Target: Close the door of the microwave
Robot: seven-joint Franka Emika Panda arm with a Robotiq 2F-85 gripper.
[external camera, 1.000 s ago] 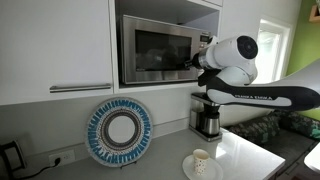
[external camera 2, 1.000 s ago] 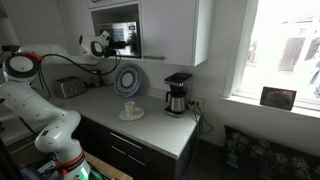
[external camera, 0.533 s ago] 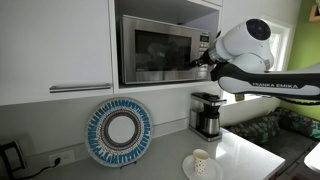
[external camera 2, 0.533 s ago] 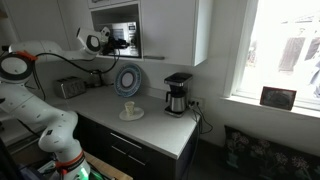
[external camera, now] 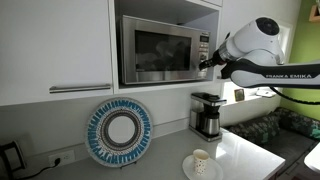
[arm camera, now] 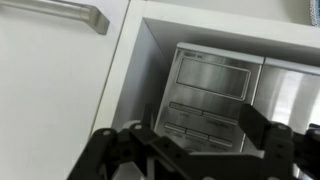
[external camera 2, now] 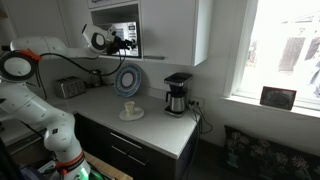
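The door of the microwave appears to lie flush against its front, just to the left of the jaws, so the closing is judged done or nearly so. The gripper is held with its jaws spread wide and nothing between them, right before the control panel. Were it driven further forward, buttons could be pressed or the panel scraped. Just beyond the panel the cabinet side wall is met, an edge that could be struck by a sideways swing. Open room is offered behind and to the right of the jaws, above the coffee maker.
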